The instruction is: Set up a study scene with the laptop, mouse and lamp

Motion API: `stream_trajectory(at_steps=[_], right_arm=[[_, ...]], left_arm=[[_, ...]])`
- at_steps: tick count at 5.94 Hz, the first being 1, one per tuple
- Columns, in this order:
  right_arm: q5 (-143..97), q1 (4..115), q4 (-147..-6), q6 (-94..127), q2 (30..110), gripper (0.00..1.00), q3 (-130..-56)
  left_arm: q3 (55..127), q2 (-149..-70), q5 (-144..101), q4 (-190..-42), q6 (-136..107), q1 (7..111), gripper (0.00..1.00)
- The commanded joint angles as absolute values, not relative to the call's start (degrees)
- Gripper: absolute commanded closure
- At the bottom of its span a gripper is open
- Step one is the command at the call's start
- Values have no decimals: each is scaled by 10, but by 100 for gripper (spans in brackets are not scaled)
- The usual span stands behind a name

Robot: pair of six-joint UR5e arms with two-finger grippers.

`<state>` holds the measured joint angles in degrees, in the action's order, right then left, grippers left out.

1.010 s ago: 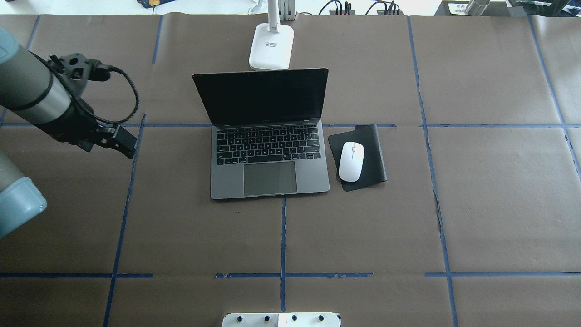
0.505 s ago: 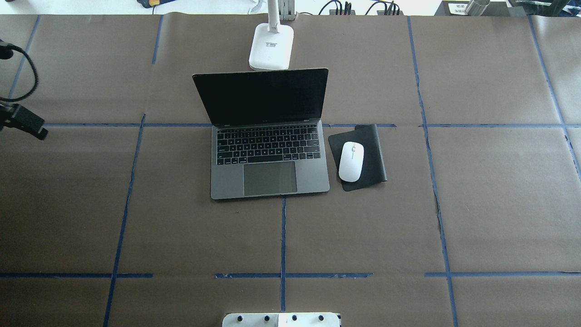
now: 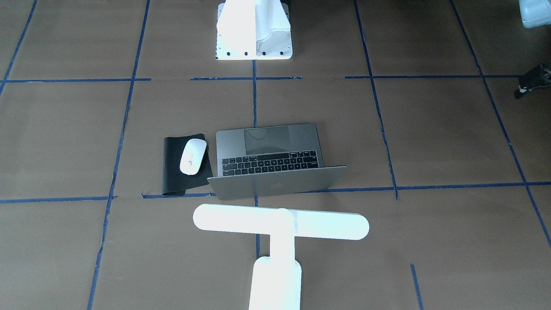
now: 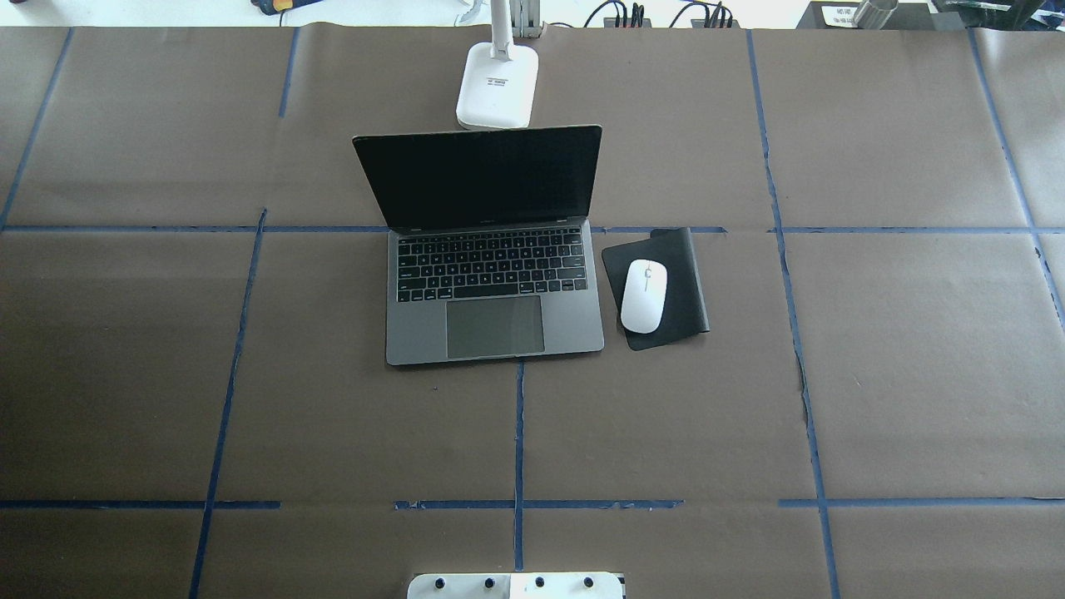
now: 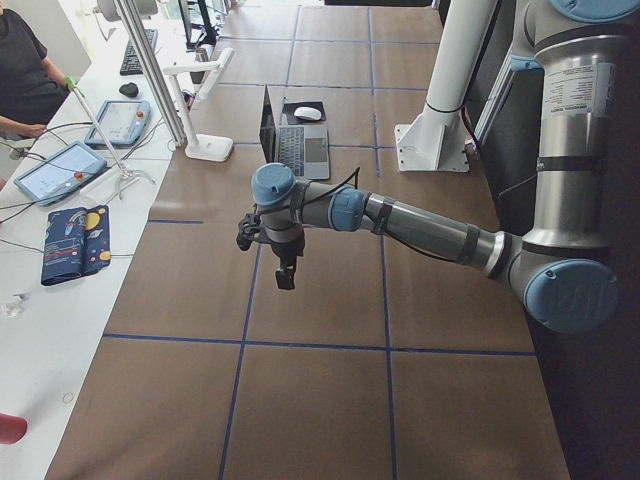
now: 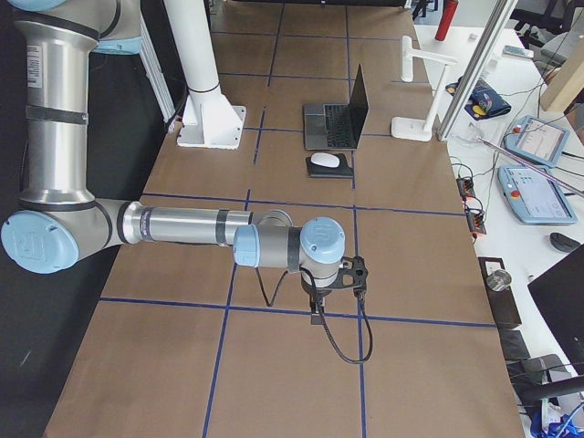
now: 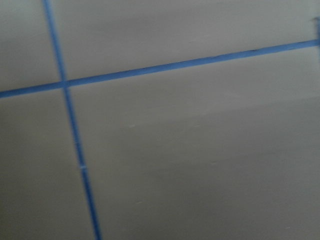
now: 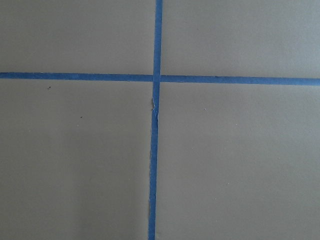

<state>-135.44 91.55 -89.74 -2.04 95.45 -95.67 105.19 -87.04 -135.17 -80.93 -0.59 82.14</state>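
The grey laptop [image 4: 574, 329] stands open at mid-table, its dark screen upright. The white mouse [image 4: 644, 295] lies on a black mat [image 4: 689, 287] just right of it. The white lamp [image 4: 497, 87] stands behind the laptop; its long bar [image 3: 241, 217] shows in the front-facing view. My left gripper [image 5: 285, 280] hangs over bare paper far left of the laptop, and a dark part of it shows at the front-facing view's edge [image 3: 533, 81]. My right gripper [image 6: 317, 315] hangs over bare paper far right. Both hold nothing I can see; I cannot tell if they are open.
The white bolted pedestal [image 3: 254, 47] sits at the robot's side of the table. Blue tape lines [image 4: 517, 433] cross the brown paper. An operator [image 5: 25, 70], tablets and cables are on the bench beyond the far edge.
My left arm has drawn back leftward and has left the overhead view. The laptop, mouse and lamp have not moved.
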Motion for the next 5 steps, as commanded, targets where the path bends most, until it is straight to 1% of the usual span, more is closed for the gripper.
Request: stream_trajectory(at_steps=[1,2,5], right_arm=[[-1354,915,-897,-20,954,0,-958],[-1354,916,-897,-20,954,0,-958],[-1354,916,-897,-20,954,0,-957]], left_arm=[[976,-866,-1355,-810,53,868,0],[957,-867,-1355,-814,52,890,0],[930,-867,-1355,-815,52,908,0]])
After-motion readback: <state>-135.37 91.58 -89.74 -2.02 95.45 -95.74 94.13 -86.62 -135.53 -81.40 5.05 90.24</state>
